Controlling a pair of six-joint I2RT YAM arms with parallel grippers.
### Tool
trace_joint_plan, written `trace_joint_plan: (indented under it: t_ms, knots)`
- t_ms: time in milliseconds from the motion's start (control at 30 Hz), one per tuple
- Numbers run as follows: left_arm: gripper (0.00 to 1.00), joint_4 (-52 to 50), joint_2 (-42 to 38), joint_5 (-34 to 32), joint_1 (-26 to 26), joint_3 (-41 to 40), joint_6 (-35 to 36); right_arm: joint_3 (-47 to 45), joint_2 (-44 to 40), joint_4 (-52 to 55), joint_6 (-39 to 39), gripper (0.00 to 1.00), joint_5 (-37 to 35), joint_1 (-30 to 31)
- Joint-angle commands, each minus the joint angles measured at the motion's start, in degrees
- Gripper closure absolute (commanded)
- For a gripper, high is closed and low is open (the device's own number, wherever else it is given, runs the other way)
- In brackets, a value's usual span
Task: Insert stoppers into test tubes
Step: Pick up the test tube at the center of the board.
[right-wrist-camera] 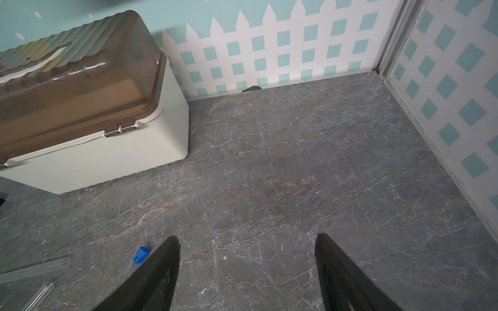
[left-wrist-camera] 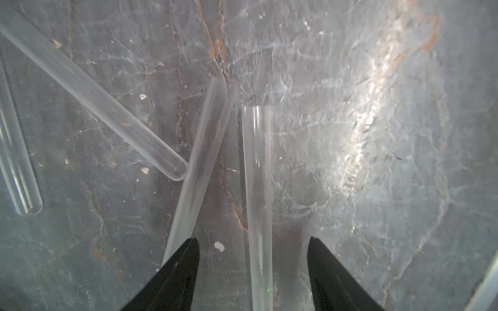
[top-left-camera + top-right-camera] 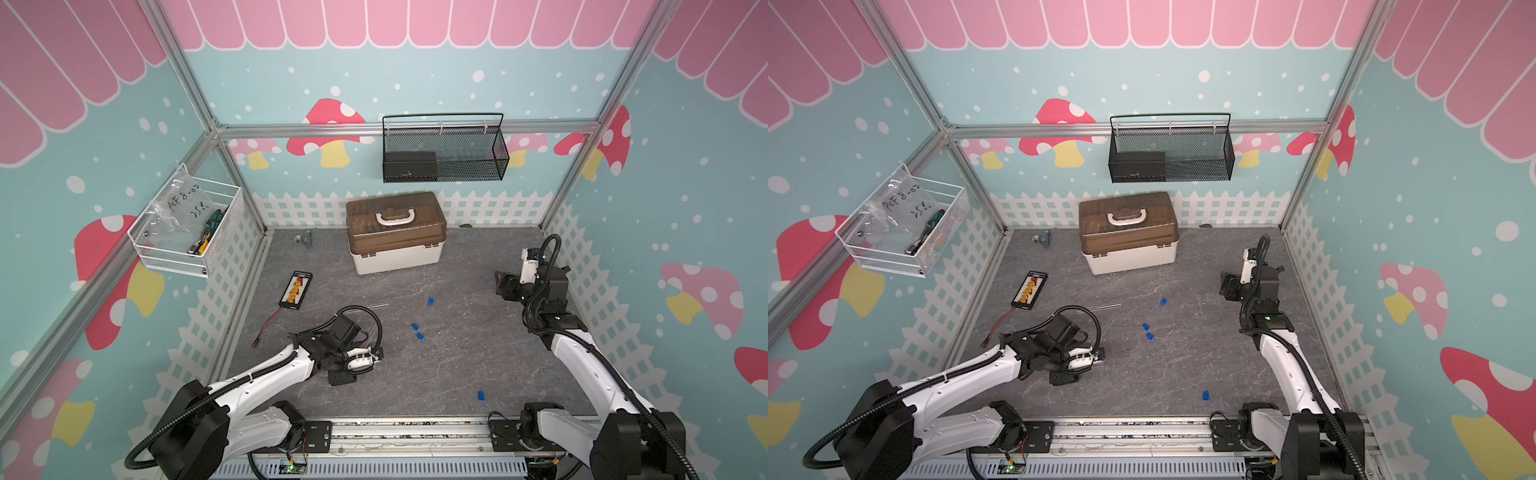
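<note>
Honestly, the risky bit is the crowding around the left gripper point(image 2: 252, 239). Its jaws stand apart with nothing gripped, straddling one test tube point(image 2: 257, 188) that lies on the tabletop point(image 2: 377, 161) between them and runs out ahead of the tips. A second tube point(image 2: 199, 161) sits just outside one jaw, its near end hidden behind that fingertip, and a third tube point(image 2: 102, 99) touches it further out. Squeeze now and I'd guess that finger snags the second tube and shoves both neighbours, or the round target rolls and gets pinched crooked. The right gripper point(image 1: 246, 237) is wide open and empty too, with one blue stopper point(image 1: 141, 255) just outside one jaw.
</note>
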State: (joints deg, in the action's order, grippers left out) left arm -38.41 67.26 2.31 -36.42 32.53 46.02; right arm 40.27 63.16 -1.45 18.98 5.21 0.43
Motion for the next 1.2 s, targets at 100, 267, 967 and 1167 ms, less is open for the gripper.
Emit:
trace_joint_plan:
  t_ms: [100,267,967,1167]
  knots:
    - [0.40,0.3,2.2,-0.7,-0.5,1.3,0.4,1.0,-0.4,0.3,-0.2,0.23,-0.4,0.1]
    - [0.46,-0.5,3.1,0.2,-0.6,1.4,0.6,1.0,-0.1,0.4,-0.1,0.23,-0.3,0.1]
    - [0.65,-4.3,8.6,2.5,-0.6,4.0,0.2,0.8,-0.5,0.5,-0.3,0.23,0.1,0.1]
    - [0.69,-4.0,8.9,1.8,-0.6,3.9,0.6,1.5,0.7,0.4,0.0,0.23,0.8,0.1]
